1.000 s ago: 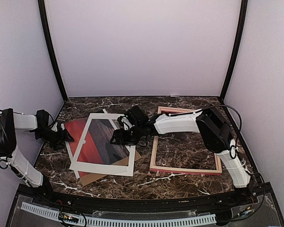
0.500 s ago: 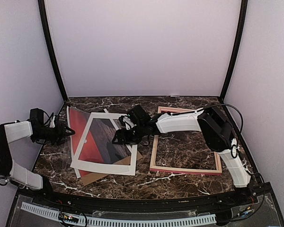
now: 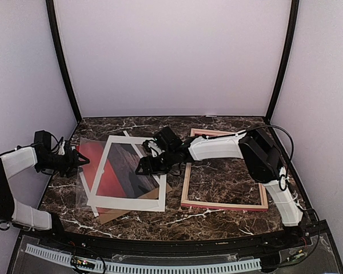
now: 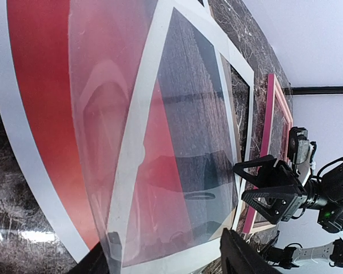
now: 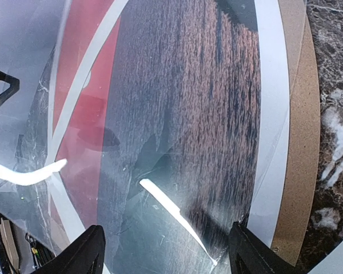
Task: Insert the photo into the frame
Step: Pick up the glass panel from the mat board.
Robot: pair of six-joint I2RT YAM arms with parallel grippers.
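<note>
Nothing is in yet: the frame [image 3: 223,204] lies empty just right of the right pincer [image 3: 142,167], whose jaws stand apart. The photo [image 3: 91,162] lies face up between it and the left pincer [image 3: 80,162], jaws also apart, under a white mat [image 3: 126,201]; its long axis seems to run near-to-far, slightly skewed

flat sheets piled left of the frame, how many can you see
4: clear sheet on top, white mat beneath it, photo under the mat sticking out left, brown backing board peeking out underneath. Others may be hidden.
</note>
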